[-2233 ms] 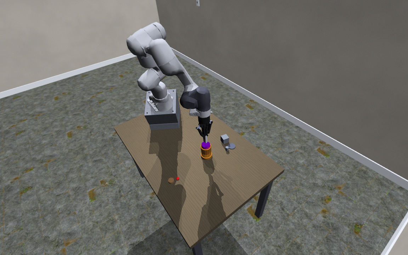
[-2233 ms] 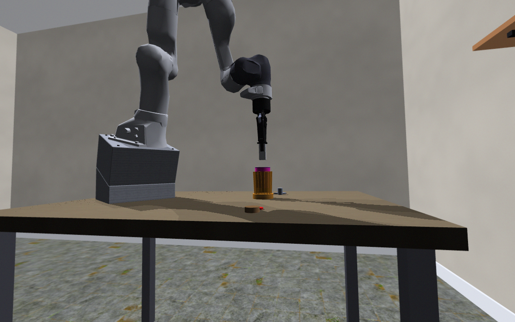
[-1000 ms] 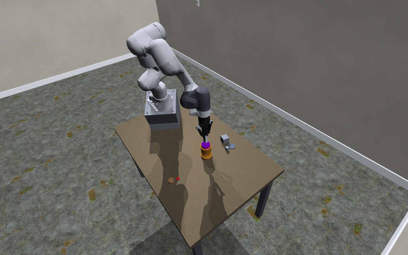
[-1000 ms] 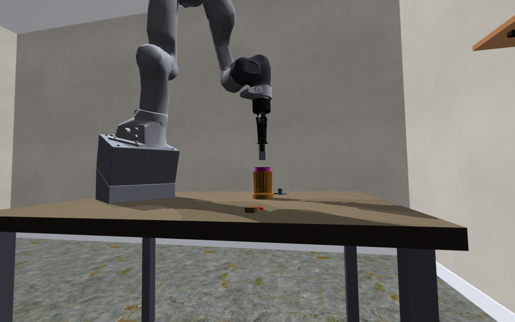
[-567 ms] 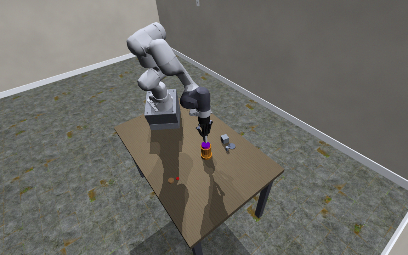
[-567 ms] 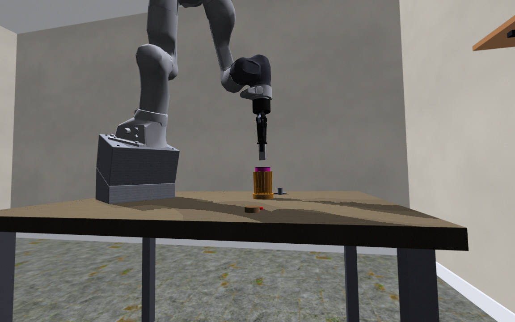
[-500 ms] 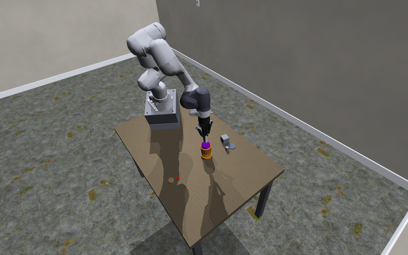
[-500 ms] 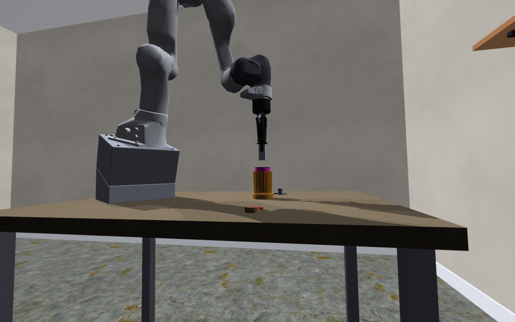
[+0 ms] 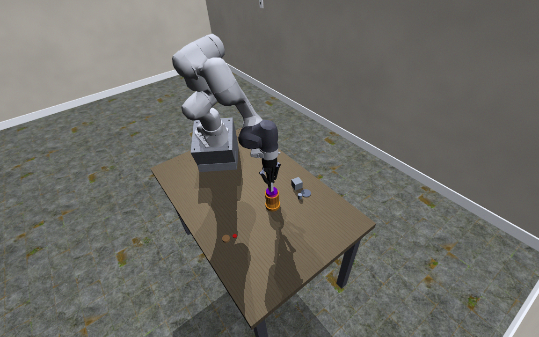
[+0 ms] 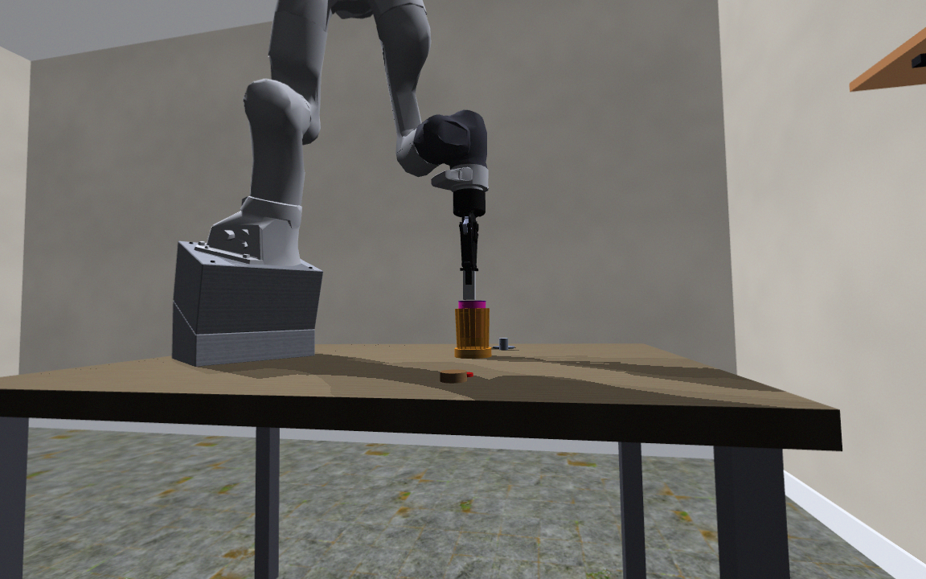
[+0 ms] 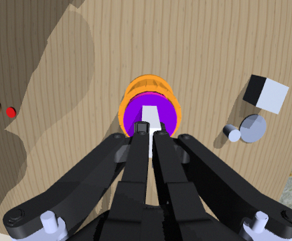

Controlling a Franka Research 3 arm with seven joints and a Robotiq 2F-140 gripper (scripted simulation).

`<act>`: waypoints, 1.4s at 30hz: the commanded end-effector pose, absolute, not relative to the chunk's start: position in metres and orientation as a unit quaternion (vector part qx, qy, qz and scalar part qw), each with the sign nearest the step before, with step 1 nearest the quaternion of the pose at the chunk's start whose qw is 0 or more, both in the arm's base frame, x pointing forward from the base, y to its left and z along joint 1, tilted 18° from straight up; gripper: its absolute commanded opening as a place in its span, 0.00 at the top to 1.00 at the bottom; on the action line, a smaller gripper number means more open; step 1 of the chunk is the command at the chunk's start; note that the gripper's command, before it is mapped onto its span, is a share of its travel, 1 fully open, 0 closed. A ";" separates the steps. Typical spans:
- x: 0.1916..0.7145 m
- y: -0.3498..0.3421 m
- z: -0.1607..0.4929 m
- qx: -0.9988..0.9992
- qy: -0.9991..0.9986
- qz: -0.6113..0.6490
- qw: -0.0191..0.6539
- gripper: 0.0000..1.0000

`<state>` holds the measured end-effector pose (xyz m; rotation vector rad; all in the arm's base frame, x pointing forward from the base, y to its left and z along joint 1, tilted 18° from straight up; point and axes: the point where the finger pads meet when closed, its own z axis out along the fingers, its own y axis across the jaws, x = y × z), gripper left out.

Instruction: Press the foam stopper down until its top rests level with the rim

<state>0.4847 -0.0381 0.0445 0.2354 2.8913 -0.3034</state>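
Observation:
An orange ribbed jar [image 9: 272, 201] stands upright near the middle of the wooden table; it also shows in the side view [image 10: 472, 330] and the wrist view [image 11: 149, 88]. A purple foam stopper [image 9: 271, 192] sits in its mouth, its top a little above the rim in the side view [image 10: 471, 303] and seen from above in the wrist view [image 11: 134, 117]. My gripper [image 9: 270, 185] [image 11: 149, 117] is shut and empty, pointing straight down over the stopper's centre. In the side view its pale fingertips [image 10: 468, 289] are at the stopper's top; I cannot tell if they touch.
A grey cube [image 9: 297, 182], a flat grey disc [image 9: 306, 193] and a small grey cylinder [image 9: 300, 195] lie to the right of the jar. A brown disc [image 9: 225, 238] and a red dot [image 9: 234, 235] lie toward the table's near-left edge. The robot base [image 9: 214, 150] stands behind.

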 end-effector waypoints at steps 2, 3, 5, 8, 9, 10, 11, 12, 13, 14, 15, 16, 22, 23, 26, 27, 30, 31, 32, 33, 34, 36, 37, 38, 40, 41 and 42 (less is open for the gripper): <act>0.491 -0.038 0.044 0.087 0.984 -0.100 0.121 1.00; 0.491 -0.038 0.044 0.087 0.984 -0.100 0.121 1.00; 0.491 -0.038 0.044 0.087 0.984 -0.100 0.121 1.00; 0.491 -0.038 0.044 0.087 0.984 -0.100 0.121 1.00; 0.491 -0.038 0.044 0.087 0.984 -0.100 0.121 1.00; 0.491 -0.038 0.044 0.087 0.984 -0.100 0.121 1.00; 0.491 -0.038 0.044 0.087 0.984 -0.100 0.121 1.00; 0.491 -0.038 0.044 0.087 0.984 -0.100 0.121 1.00; 0.491 -0.038 0.044 0.087 0.984 -0.100 0.121 1.00; 0.491 -0.038 0.044 0.087 0.984 -0.100 0.121 1.00; 0.491 -0.038 0.044 0.087 0.984 -0.100 0.121 1.00; 0.491 -0.038 0.043 0.087 0.984 -0.100 0.121 1.00; 0.491 -0.039 0.041 0.087 0.984 -0.100 0.121 1.00; 0.491 -0.039 0.041 0.087 0.984 -0.100 0.121 1.00; 0.490 -0.039 0.041 0.087 0.984 -0.100 0.121 1.00; 0.490 -0.039 0.040 0.087 0.984 -0.100 0.121 1.00; 0.490 -0.039 0.039 0.087 0.984 -0.100 0.121 1.00; 0.490 -0.040 0.038 0.087 0.984 -0.100 0.121 1.00; 0.490 -0.040 0.038 0.087 0.984 -0.100 0.121 1.00; 0.490 -0.040 0.037 0.087 0.984 -0.100 0.121 1.00; 0.490 -0.040 0.036 0.087 0.984 -0.100 0.121 1.00; 0.490 -0.040 0.035 0.087 0.984 -0.100 0.121 1.00; 0.490 -0.041 0.035 0.087 0.984 -0.100 0.121 1.00; 0.490 -0.041 0.034 0.087 0.984 -0.100 0.121 1.00; 0.490 -0.041 0.033 0.087 0.984 -0.100 0.121 1.00; 0.490 -0.041 0.033 0.087 0.984 -0.100 0.121 1.00; 0.490 -0.041 0.033 0.087 0.984 -0.100 0.121 1.00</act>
